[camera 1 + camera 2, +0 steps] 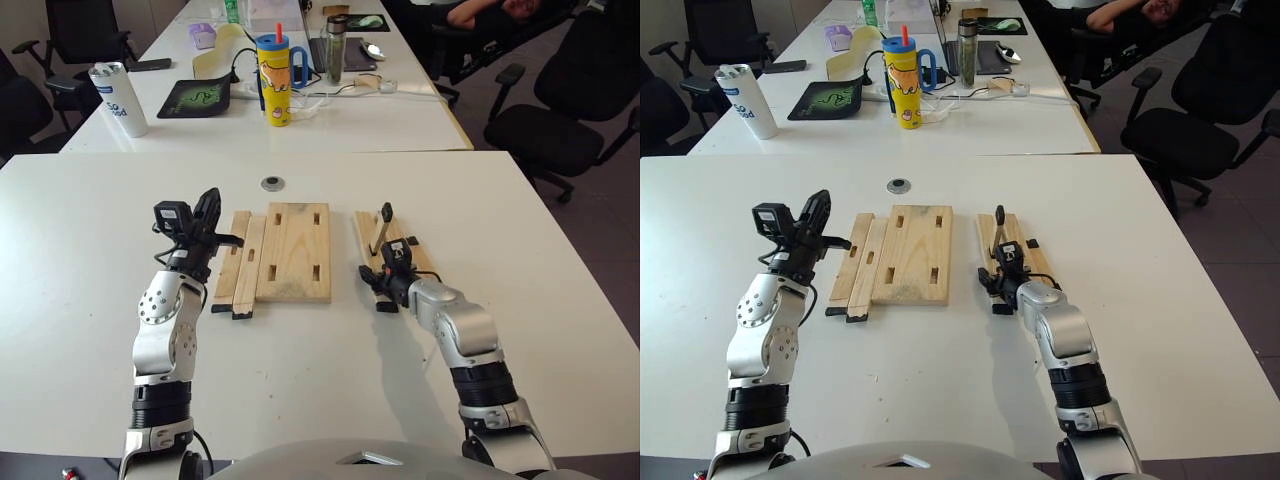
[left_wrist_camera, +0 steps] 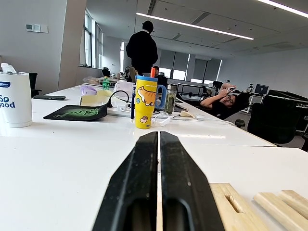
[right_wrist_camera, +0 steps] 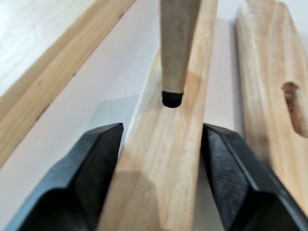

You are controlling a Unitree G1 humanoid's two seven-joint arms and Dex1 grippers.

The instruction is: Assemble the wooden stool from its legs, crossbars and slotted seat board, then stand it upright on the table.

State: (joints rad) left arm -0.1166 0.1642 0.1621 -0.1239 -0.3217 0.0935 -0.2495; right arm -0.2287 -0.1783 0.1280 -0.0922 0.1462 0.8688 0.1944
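Slotted seat board (image 1: pixel 293 250) flat at mid-tabletop (image 1: pixel 80 300), slots up, ready for fitting. Right pincer (image 3: pixel 161 129) straddling a wooden leg (image 3: pixel 163 192) beside it, seemingly clamped for lifting. Left pincer (image 2: pixel 159 139) shut, empty, raised clear of the spare legs (image 1: pixel 240 262).

In the right wrist view, the wooden slat (image 3: pixel 168 159) clamped in the right gripper (image 3: pixel 161 131) is blurred at its near end and runs off the lower edge, so its length cannot be read. The tilted stick (image 3: pixel 177 43), dark tip fitted into the slat's slot, is cut off at the upper edge. The seat board (image 3: pixel 43 53) is cropped to a strip along one side. In the left wrist view, the closed left gripper (image 2: pixel 159 139) hides the table (image 2: pixel 57 163) directly ahead, and the slotted wooden piece (image 2: pixel 231 202) is cut by the lower edge.
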